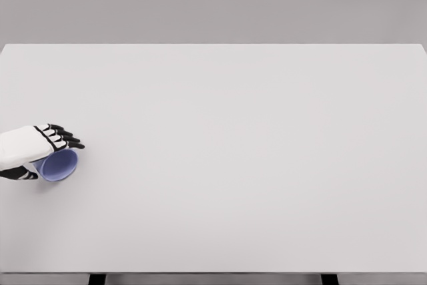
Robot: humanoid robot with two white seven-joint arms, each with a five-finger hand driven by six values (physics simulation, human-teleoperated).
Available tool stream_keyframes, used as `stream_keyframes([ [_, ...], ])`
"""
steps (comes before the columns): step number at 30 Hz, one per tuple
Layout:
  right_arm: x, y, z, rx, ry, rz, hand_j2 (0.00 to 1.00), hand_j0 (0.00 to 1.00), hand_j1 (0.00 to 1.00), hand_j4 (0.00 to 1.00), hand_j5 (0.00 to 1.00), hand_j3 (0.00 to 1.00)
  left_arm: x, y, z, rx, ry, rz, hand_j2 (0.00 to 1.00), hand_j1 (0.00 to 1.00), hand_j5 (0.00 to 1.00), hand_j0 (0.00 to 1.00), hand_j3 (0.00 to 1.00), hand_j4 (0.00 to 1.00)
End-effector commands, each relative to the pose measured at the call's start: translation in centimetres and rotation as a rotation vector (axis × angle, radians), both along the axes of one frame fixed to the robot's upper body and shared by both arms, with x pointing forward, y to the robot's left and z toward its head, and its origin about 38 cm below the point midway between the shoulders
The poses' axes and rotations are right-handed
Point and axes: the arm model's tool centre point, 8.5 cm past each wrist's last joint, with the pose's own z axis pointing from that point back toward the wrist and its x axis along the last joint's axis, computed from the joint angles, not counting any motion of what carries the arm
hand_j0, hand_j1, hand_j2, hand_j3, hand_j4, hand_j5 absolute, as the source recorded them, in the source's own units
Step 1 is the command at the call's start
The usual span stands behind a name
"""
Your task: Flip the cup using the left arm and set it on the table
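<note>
Reaching in from the side, our left hand [40, 146], white with black fingers [67, 139], is wrapped around a small round blue cup [59, 165]. We see the cup just under the fingers, tipped over with its open mouth showing. Past the hand, the big flat white table [253, 151] spreads out wide.

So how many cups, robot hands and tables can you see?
Cups: 1, the blue cup
Robot hands: 1, the left hand, curled over the cup
Tables: 1, the white table
Total: 3
</note>
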Motion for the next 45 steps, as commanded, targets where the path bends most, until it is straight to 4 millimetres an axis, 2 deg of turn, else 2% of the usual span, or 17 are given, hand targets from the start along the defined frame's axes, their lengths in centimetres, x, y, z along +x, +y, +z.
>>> stream_keyframes([
  [1,0.0,0.0,0.0,0.0,0.001,0.0,1.0,1.0,1.0,1.0,1.0,1.0,0.0,0.2,-0.2,0.0,0.007,0.007,0.91,0.91,0.91,0.91,0.91,0.91],
  [4,-0.1,0.0,0.0,0.0,0.001,0.0,1.0,1.0,1.0,1.0,1.0,1.0,-0.1,0.2,-0.4,-0.001,0.013,0.008,0.87,0.87,0.87,0.87,0.87,0.87],
  [11,0.0,0.0,0.0,0.0,0.001,0.0,1.0,1.0,1.0,1.0,1.0,1.0,-0.1,0.2,-0.4,-0.003,0.015,0.006,0.65,0.65,0.65,0.65,0.65,0.65],
  [17,0.0,0.0,0.0,0.0,0.0,0.0,1.0,1.0,1.0,1.0,1.0,1.0,0.0,0.2,0.1,-0.016,0.005,0.004,0.56,0.56,0.56,0.56,0.56,0.56],
  [38,-0.1,0.0,0.0,0.0,0.001,0.0,1.0,1.0,1.0,1.0,1.0,1.0,1.2,-0.6,3.6,-0.246,-0.022,0.028,0.51,0.51,0.51,0.51,0.51,0.51],
  [45,0.0,0.0,0.0,0.0,0.0,0.0,1.0,1.0,1.0,1.0,1.0,1.0,1.4,-1.0,4.3,-0.39,-0.001,0.053,0.51,0.51,0.51,0.51,0.51,0.51],
])
